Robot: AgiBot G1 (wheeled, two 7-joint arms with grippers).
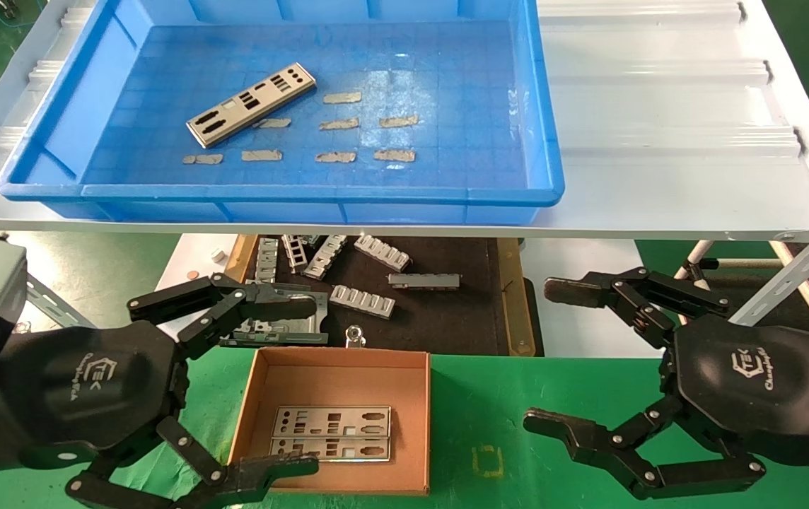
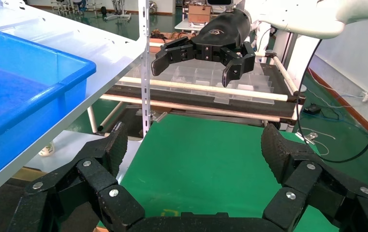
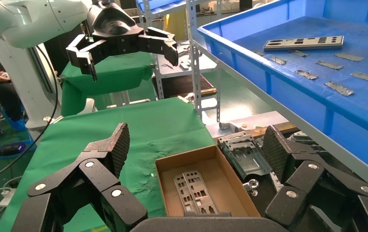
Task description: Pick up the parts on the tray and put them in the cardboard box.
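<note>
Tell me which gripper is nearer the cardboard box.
Left. The left gripper is open with one finger at the box's far-left corner and the other over its near edge. The right gripper, also open, hovers over the green mat off to the box's right.

Tray [image 1: 51, 152] sits on the raised shelf [image 1: 659, 141], toward its left; one part [image 1: 251, 105] lies in the tray's left half, tape scraps [image 1: 337, 157] to its right and in front. Cardboard box [image 1: 252, 396] lies on the table [image 1: 518, 424] below and in front, two parts [image 1: 331, 433] flat inside. Brackets [image 1: 362, 300] lie on the dark surface behind the box, under the shelf.
</note>
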